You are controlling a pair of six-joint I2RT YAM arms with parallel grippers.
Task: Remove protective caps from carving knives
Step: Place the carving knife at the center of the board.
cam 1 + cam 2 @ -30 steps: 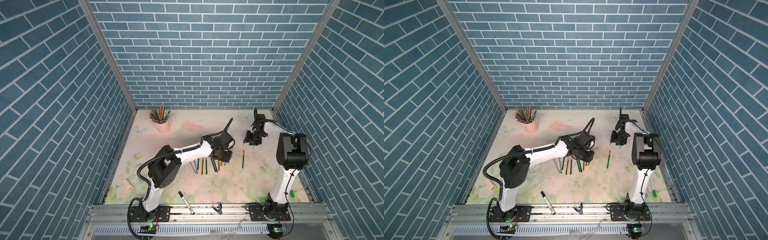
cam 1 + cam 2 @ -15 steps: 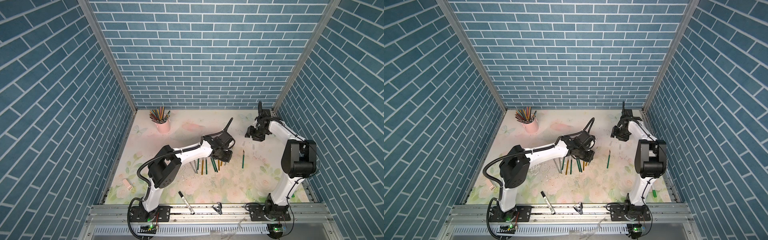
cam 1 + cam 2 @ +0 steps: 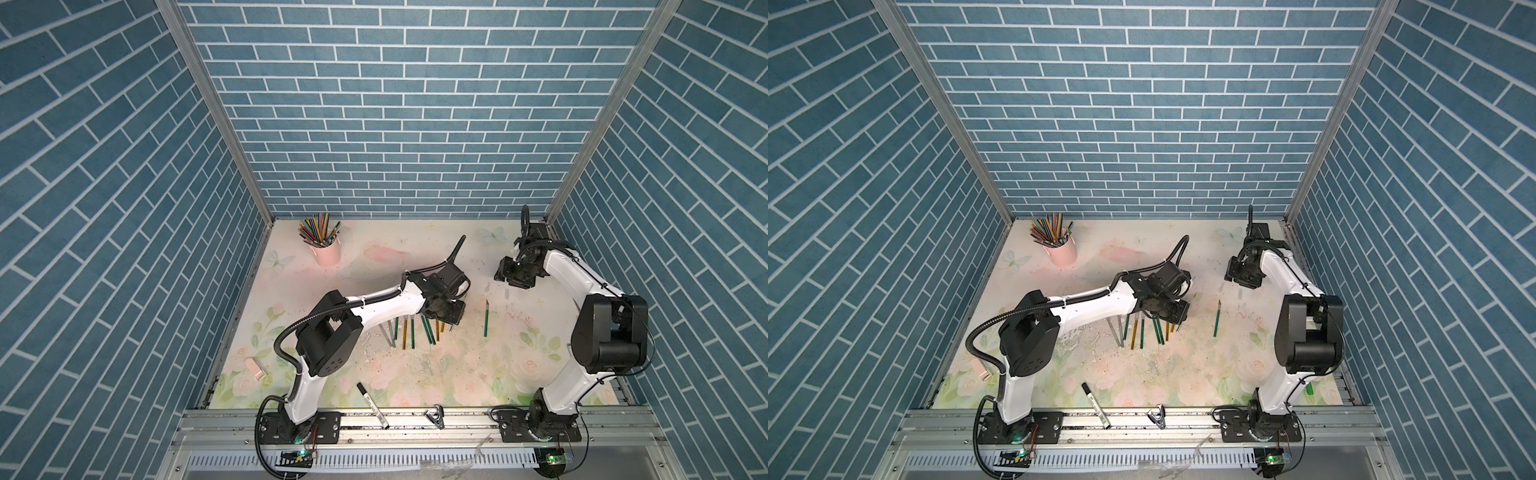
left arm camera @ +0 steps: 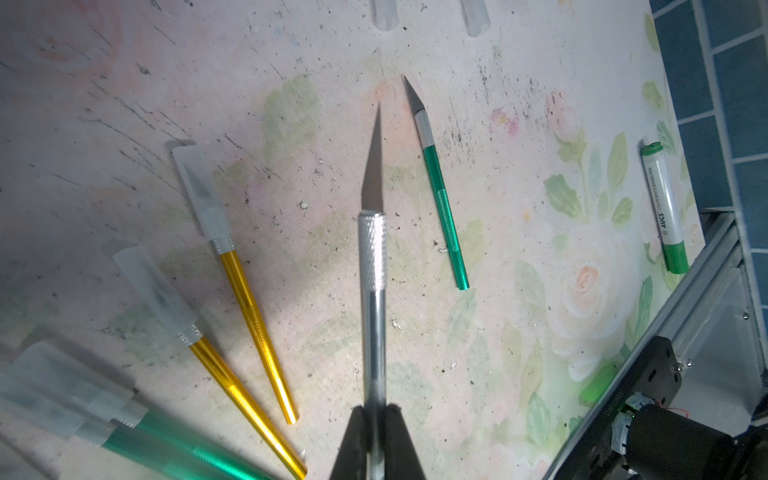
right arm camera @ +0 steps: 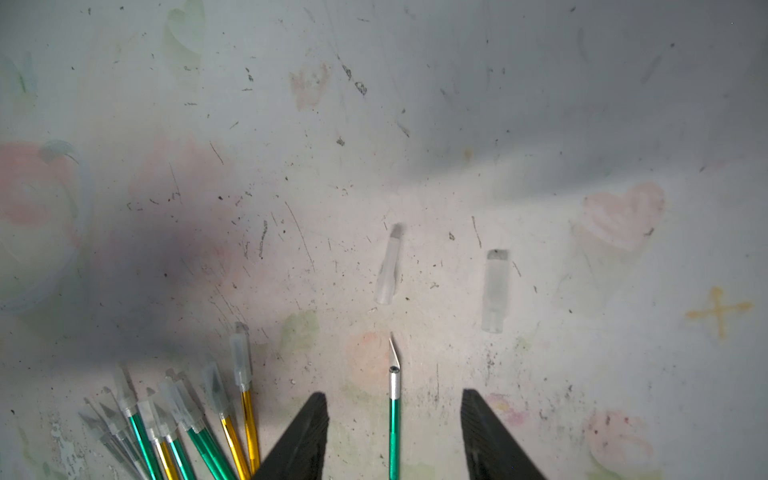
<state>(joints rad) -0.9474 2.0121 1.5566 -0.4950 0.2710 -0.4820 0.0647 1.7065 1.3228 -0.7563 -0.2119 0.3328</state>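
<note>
My left gripper (image 4: 376, 409) is shut on the handle of a silver carving knife (image 4: 372, 257), whose grey blade is bare and points away from the jaws. It hangs over a fan of carving knives (image 3: 411, 332) with green, gold and silver handles, several wearing whitish protective caps (image 4: 201, 187). A green knife (image 5: 394, 415) with a bare blade lies alone to the right. My right gripper (image 5: 392, 394) is open above it, holding nothing. Two loose caps (image 5: 390, 266) (image 5: 496, 291) lie on the mat just beyond that knife's tip.
A pink cup of coloured pencils (image 3: 328, 251) stands at the back left. A black-capped marker (image 3: 372, 399) and a metal clip (image 3: 434, 417) lie at the front edge. A green marker (image 4: 663, 208) rests by the right rail, and a small pink block (image 3: 254, 368) at the left.
The right arm's elbow has swung out to the right and nearer the front, while its gripper stays over the loose caps. The left arm and its knife have not moved.
</note>
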